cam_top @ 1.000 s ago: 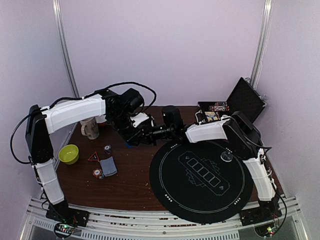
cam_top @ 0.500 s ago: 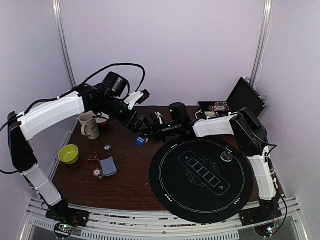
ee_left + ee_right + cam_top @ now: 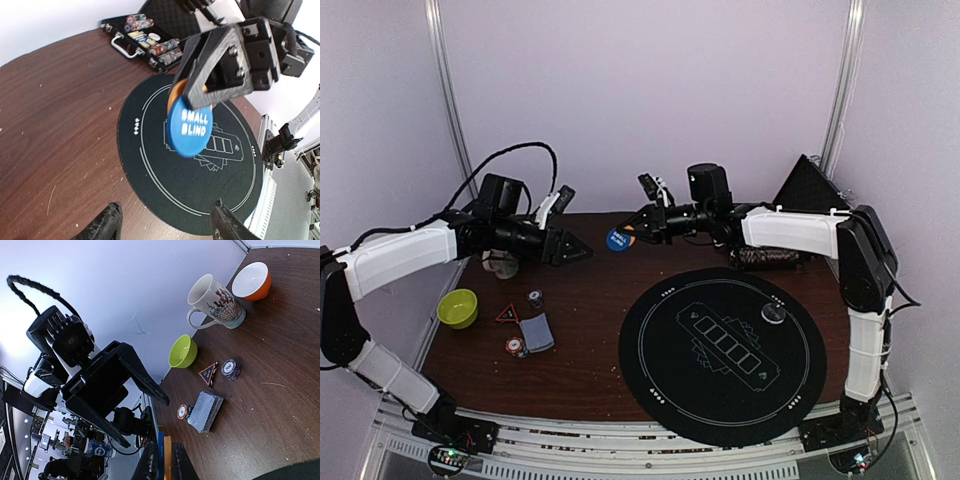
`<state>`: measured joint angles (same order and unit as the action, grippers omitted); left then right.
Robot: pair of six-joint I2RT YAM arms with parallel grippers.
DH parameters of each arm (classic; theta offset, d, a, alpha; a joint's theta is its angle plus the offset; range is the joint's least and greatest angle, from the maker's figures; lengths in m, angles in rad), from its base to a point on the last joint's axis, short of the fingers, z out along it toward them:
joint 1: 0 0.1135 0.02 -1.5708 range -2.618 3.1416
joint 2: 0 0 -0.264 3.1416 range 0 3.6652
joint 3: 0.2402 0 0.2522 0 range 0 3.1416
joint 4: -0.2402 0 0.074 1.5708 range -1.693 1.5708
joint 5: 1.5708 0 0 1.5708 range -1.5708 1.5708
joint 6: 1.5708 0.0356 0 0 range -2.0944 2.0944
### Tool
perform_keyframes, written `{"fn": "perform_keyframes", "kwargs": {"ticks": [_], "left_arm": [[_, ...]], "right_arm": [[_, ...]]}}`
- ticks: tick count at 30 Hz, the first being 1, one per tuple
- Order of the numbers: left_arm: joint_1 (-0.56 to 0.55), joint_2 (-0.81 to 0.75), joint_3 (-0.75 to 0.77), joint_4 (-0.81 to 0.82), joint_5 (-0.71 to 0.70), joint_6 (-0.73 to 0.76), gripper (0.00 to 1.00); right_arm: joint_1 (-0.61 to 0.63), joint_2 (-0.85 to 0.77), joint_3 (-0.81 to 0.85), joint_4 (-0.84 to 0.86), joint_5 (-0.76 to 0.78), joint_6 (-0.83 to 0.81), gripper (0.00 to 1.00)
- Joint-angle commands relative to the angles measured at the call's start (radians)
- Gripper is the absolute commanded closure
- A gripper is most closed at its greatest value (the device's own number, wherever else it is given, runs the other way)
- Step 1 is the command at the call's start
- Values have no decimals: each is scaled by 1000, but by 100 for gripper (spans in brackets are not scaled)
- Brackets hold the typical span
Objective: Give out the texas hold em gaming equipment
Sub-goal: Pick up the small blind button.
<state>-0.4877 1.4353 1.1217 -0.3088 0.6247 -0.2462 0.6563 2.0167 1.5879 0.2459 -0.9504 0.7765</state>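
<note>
Lifting: right pincer clamped on blue disc, now raised | left pincer apart, pulled back

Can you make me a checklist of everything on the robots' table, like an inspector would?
Surface: brown table, round black mat on its right half.
Job's things: blue SMALL BLIND disc and orange disc held in the air; card deck, red chip, purple chip stack on the table; chip case open at the back.
Clutter: cream mug, orange bowl, green bowl.
Grippers: right gripper shut on both discs; left gripper open, empty.
Cables: black cable arches over the left arm.
Surroundings: pale walls, metal posts, metal rail at the front edge.
</note>
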Motion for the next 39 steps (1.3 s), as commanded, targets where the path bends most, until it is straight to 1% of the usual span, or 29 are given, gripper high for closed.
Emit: {"fn": "perform_keyframes", "kwargs": {"ticks": [1,5,6,7,10,17,18,20,22,26,31,39], "left_arm": [[-26,21,-5,163,84,0,37],[-46,49,2,204,82,-8,44],[-45,55,5,201,74,-5,47],[-45,60,7,199,72,-2,53],[-45,74,9,198,75,-2,64],[-55,88,9,242,137,-7,70],[-57,88,8,247,144,-8,72],[-57,85,4,256,154,-9,85],[-58,81,-2,256,157,-8,100],[-58,74,-18,265,172,-15,100],[-58,42,-48,272,177,4,100],[-57,31,-78,289,169,16,100]], "right_arm": [[22,-23,-21,45,-23,-27,100],[33,-22,-17,56,-33,-28,100],[37,-24,-18,60,-38,-30,100],[41,-26,-19,61,-41,-32,100],[45,-34,-22,62,-37,-38,100],[51,-37,-21,67,-41,-40,100],[52,-36,-20,67,-42,-40,100],[52,-37,-22,67,-42,-41,100],[52,-39,-25,66,-40,-43,100],[50,-44,-21,54,-42,-58,100],[23,-69,-39,-27,-23,-121,100],[-7,-78,-71,-64,-25,-158,100]]}}
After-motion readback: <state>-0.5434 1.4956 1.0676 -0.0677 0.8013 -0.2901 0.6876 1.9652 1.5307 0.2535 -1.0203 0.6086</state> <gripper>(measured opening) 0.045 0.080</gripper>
